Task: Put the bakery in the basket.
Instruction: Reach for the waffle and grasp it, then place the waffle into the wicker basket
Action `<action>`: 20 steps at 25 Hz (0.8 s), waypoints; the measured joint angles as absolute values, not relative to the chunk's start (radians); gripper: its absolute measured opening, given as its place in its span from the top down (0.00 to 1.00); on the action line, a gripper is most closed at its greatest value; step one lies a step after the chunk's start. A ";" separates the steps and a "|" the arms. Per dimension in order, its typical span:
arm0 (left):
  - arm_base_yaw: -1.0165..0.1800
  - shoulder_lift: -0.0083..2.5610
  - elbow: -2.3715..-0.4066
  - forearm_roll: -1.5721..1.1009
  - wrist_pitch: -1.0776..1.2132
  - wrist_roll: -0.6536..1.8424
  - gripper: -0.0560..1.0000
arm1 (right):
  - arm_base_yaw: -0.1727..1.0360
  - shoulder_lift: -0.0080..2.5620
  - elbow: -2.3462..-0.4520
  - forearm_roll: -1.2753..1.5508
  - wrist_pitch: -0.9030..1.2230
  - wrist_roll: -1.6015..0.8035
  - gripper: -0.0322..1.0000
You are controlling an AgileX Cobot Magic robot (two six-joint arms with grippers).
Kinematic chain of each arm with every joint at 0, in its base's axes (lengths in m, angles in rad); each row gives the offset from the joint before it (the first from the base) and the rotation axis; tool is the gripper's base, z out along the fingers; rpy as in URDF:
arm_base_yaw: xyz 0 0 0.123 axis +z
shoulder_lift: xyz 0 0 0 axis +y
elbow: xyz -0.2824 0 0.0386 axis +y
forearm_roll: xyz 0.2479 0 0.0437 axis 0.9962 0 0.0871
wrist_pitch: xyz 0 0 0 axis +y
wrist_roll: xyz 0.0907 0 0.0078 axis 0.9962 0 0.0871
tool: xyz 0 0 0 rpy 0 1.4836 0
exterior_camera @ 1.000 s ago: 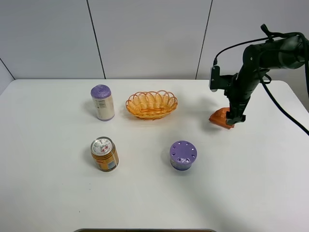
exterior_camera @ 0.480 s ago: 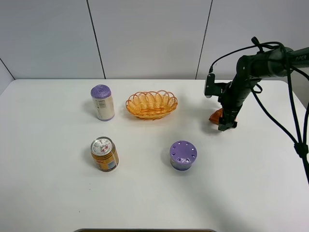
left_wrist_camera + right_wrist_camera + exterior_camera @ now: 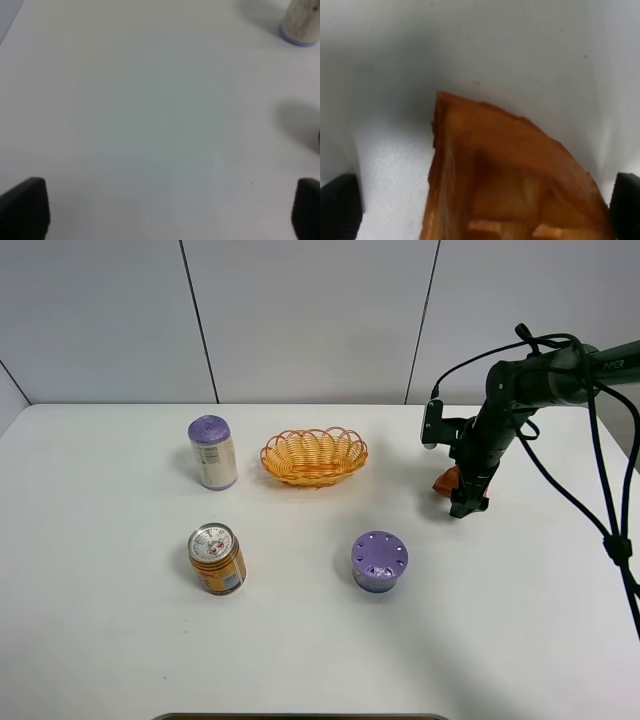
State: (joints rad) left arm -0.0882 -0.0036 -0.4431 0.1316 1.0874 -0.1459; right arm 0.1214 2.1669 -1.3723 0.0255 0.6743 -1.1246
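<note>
The bakery [image 3: 505, 175] lies on the white table [image 3: 300, 640], directly under the right gripper [image 3: 467, 503] and between its two dark fingertips [image 3: 340, 205]; the jaws stand wide apart, one on each side of the slab, not closed on it; on one side bare table shows between fingertip and slab, on the other the slab's edge runs up just beside the fingertip, and whether they touch cannot be told; the wedge's narrow end points away from the wrist, its square dimples nearest the camera; from the high camera only an orange corner peeps out beside the arm; the basket [image 3: 314, 456] sits well apart from this gripper, off toward the middle of the table's far half, with nothing between them; the round purple tin [image 3: 379, 560] stands nearer the gripper than the basket does, toward the table's front; farther off beyond the basket stands a pale can [image 3: 212, 452] with a purple top, and in front of that an orange can [image 3: 217, 558]; the left gripper [image 3: 165, 210] hangs wide-jawed over bare table, holding nothing, the pale can far ahead of its fingertips.
</note>
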 joint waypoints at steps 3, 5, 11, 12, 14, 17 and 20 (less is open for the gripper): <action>-0.088 -0.004 -0.443 0.132 1.087 -0.146 0.01 | 0.121 2.167 -1.372 0.026 0.674 -1.125 0.01; -0.088 -0.004 -0.443 0.132 1.087 -0.146 0.01 | 0.121 2.167 -1.372 0.026 0.674 -1.125 0.01; -0.088 -0.004 -0.443 0.132 1.087 -0.146 0.01 | 0.121 2.168 -1.372 0.006 0.658 -1.124 0.37; -0.088 -0.004 -0.443 0.132 1.087 -0.146 0.01 | 0.121 2.168 -1.372 0.006 0.657 -1.123 0.37; -0.088 -0.004 -0.443 0.132 1.087 -0.146 0.01 | 0.121 2.168 -1.372 0.000 0.655 -1.111 0.36; -0.088 -0.004 -0.443 0.132 1.087 -0.146 0.01 | 0.121 2.168 -1.372 0.000 0.650 -1.089 0.36; -0.088 -0.004 -0.443 0.132 1.087 -0.146 0.01 | 0.121 2.168 -1.372 0.000 0.649 -1.078 0.36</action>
State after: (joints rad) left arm -0.0882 -0.0036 -0.4431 0.1316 1.0874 -0.1459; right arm 0.1214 2.1682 -1.3723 0.0000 0.6491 -1.0784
